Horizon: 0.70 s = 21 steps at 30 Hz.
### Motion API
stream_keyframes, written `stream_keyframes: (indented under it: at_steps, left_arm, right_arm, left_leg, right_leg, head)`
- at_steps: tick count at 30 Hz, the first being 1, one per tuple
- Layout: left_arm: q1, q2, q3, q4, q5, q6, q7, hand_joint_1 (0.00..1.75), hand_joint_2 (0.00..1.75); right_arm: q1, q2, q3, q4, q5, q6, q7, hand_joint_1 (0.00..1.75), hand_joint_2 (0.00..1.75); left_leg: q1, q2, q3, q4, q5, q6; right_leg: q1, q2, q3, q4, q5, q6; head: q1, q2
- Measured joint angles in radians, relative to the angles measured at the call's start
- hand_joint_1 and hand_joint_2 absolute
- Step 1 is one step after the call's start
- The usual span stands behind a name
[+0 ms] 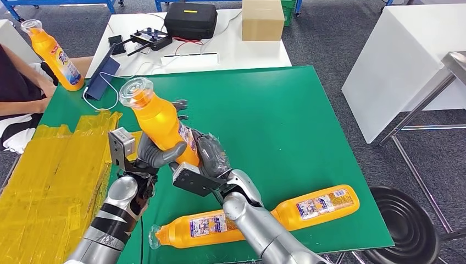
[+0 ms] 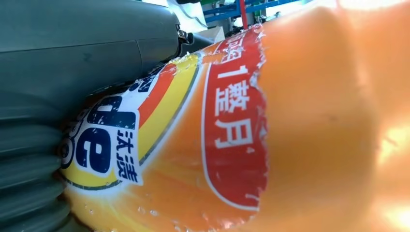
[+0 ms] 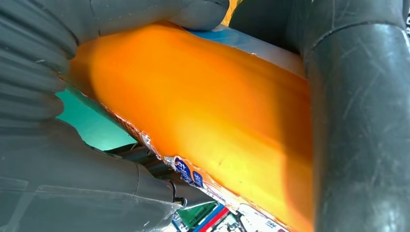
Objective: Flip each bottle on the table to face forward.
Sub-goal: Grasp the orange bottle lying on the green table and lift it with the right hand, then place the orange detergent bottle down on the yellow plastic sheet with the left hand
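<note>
An orange bottle [image 1: 159,122] with a clear cap is held up over the green table [image 1: 286,121], tilted with its cap toward the far left. My left hand [image 1: 156,155] grips its lower body with the thumb across the front. My right hand [image 1: 211,155] holds the same bottle from the other side. The left wrist view looks close onto the bottle's label [image 2: 193,130]; the right wrist view has the bare orange body [image 3: 208,125] between dark fingers [image 3: 358,125]. Two more orange bottles lie on their sides near the front edge, one [image 1: 198,227] partly under my right arm, the other [image 1: 319,206] to its right.
A fourth orange bottle [image 1: 55,55] stands at the far left corner beside a seated person [image 1: 16,88]. Yellow sheeting [image 1: 49,181] covers the table's left side. A blue tablet [image 1: 103,77] leans at the back. Behind are a black case [image 1: 189,19] and cardboard box [image 1: 262,19]. A black stool [image 1: 409,225] stands at the right.
</note>
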Motion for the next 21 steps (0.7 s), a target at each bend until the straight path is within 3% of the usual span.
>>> stream_keyframes:
  at_steps: [9, 10, 13, 14, 18, 21]
  left_arm:
    - [0.073, -0.005, 0.001, -0.082, -0.01, 0.075, -0.015, 1.75, 1.75]
    - [0.076, -0.005, 0.001, -0.088, -0.012, 0.077, -0.015, 1.75, 1.75]
    - [0.092, -0.011, 0.001, -0.111, -0.031, 0.119, -0.026, 1.75, 1.75]
    - [0.099, -0.014, 0.001, -0.123, -0.044, 0.149, -0.031, 1.75, 1.75]
    - [0.124, -0.025, 0.01, -0.194, -0.234, 0.403, -0.036, 1.75, 1.75]
    - [0.111, -0.018, 0.067, -0.226, -0.489, 0.614, 0.025, 1.75, 1.75]
  right_arm:
    - [0.065, -0.019, 0.023, -0.072, -0.015, -0.027, -0.013, 1.75, 1.75]
    - [0.069, -0.02, 0.025, -0.078, -0.015, -0.028, -0.013, 1.65, 1.75]
    - [0.085, -0.025, 0.029, -0.103, -0.015, -0.042, -0.018, 0.34, 1.75]
    - [0.097, -0.027, 0.03, -0.116, -0.015, -0.053, -0.023, 0.0, 1.75]
    - [0.177, -0.046, 0.03, -0.226, -0.016, -0.108, -0.057, 0.0, 1.75]
    - [0.246, -0.064, 0.03, -0.347, -0.034, -0.12, -0.081, 0.0, 1.75]
  left_leg:
    - [0.0, 0.0, -0.001, 0.0, 0.0, 0.0]
    - [0.0, 0.0, -0.001, 0.0, 0.0, 0.0]
    - [0.0, 0.0, 0.0, 0.0, 0.0, 0.0]
    - [0.0, 0.0, 0.0, 0.0, 0.0, 0.0]
    - [0.0, 0.0, -0.001, 0.0, 0.0, 0.0]
    - [0.0, 0.001, -0.001, 0.0, -0.001, 0.0]
  right_leg:
    - [0.0, 0.0, -0.001, 0.0, 0.0, 0.0]
    - [0.0, 0.0, -0.001, 0.0, 0.0, 0.0]
    - [0.0, 0.0, -0.001, 0.0, 0.0, 0.0]
    - [0.0, 0.0, -0.001, 0.0, 0.0, 0.0]
    - [0.0, 0.0, -0.001, 0.0, 0.0, 0.0]
    - [0.0, 0.0, -0.002, 0.0, 0.0, 0.0]
  head:
    - [0.0, 0.0]
    - [0.0, 0.0]
    - [0.0, 0.0]
    - [0.0, 0.0]
    - [0.001, 0.0]
    - [0.0, 0.0]
